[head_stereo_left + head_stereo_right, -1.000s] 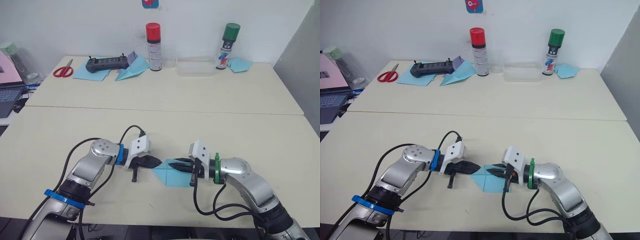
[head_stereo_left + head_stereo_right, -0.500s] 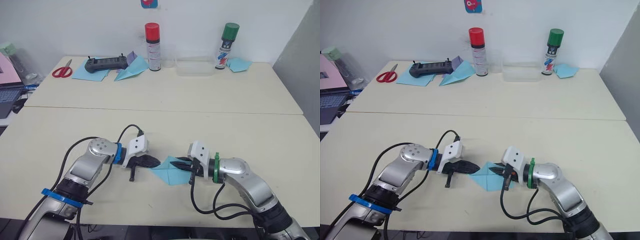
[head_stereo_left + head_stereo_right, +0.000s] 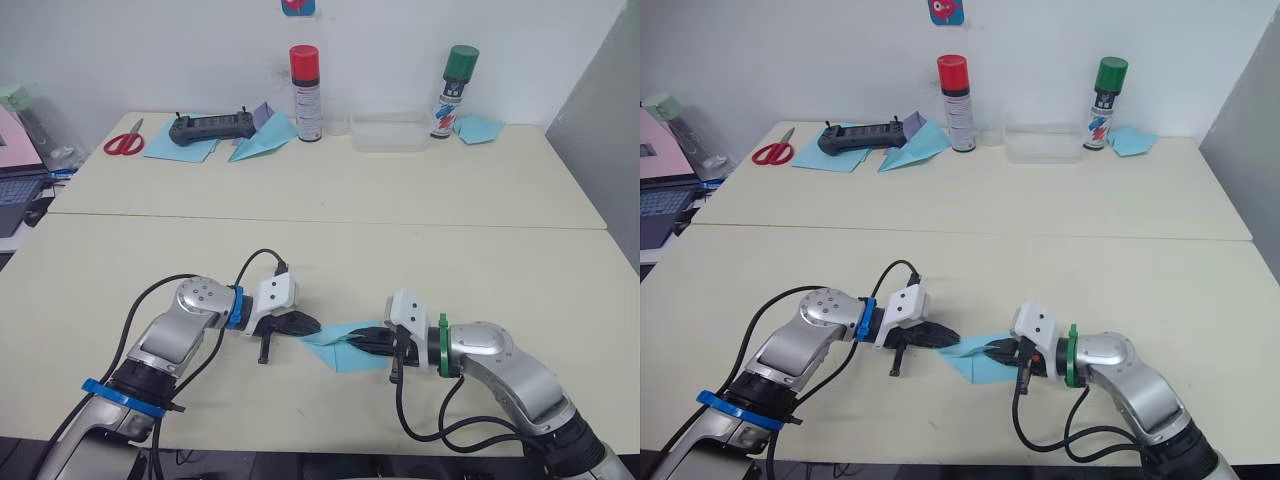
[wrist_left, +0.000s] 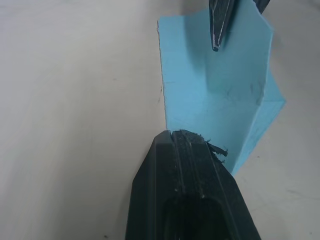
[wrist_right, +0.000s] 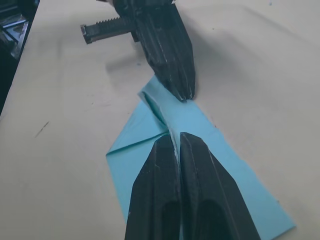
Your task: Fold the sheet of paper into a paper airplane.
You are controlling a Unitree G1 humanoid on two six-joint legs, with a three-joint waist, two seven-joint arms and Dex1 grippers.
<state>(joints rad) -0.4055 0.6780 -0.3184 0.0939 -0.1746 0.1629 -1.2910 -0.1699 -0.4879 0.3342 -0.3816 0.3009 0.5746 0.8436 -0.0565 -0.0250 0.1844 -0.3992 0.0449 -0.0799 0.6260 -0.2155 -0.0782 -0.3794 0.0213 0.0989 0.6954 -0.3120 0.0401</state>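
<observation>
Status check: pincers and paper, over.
Left pincer shut on the paper's tip. Right pincer shut on its centre ridge. Paper part-folded, lying on the table. Nothing in the way.

You have on the tables:
- two spray cans, one red-capped [image 3: 306, 92], one green-capped [image 3: 455, 90]
- one pair of scissors [image 3: 125, 141]
- one black handheld controller [image 3: 210, 128]
- one clear plastic tray [image 3: 388, 134]
- one sheet of paper [image 3: 345, 345], partly folded
- one wider paper dart [image 3: 262, 142]
- one small paper lump [image 3: 480, 129]
- two grippers, left [image 3: 312, 325] and right [image 3: 356, 341]
</observation>
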